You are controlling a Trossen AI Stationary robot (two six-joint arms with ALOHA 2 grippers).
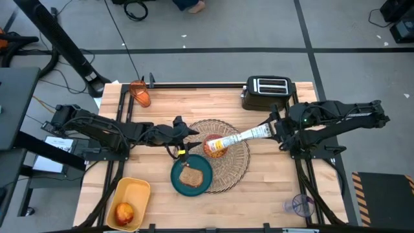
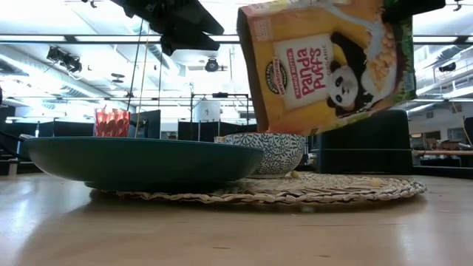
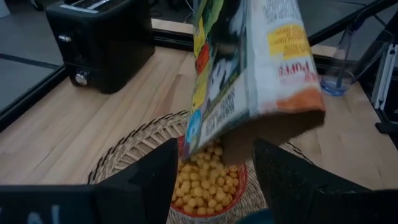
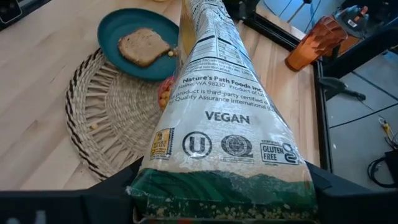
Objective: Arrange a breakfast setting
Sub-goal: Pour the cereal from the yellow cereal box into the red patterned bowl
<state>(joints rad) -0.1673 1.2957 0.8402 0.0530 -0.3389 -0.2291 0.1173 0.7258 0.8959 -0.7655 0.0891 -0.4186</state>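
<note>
Tilting glossy cereal bag [image 1: 242, 136], round bowl [image 1: 215, 146], woven placemat [image 1: 234, 169]

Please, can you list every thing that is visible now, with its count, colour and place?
Placemat: one, woven straw, table centre.
Plate: one, teal, on the placemat's near-left edge.
Toast slice: one, brown, on the plate.
Bowl: one, patterned outside, red inside, on the placemat, holding yellow cereal puffs.
Cereal bag: one, Panda Puffs, tilted over the bowl.
Cup: one, orange, standing at the far-left table edge.
Toaster: one, black, far side.
Yellow container: one, near-left corner.
Apple: one, red-yellow, in the yellow container.
Clear cup: one, near-right, on the table.
Left end effector: open, beside the bowl.
Right end effector: gripping the bag's end.
</note>
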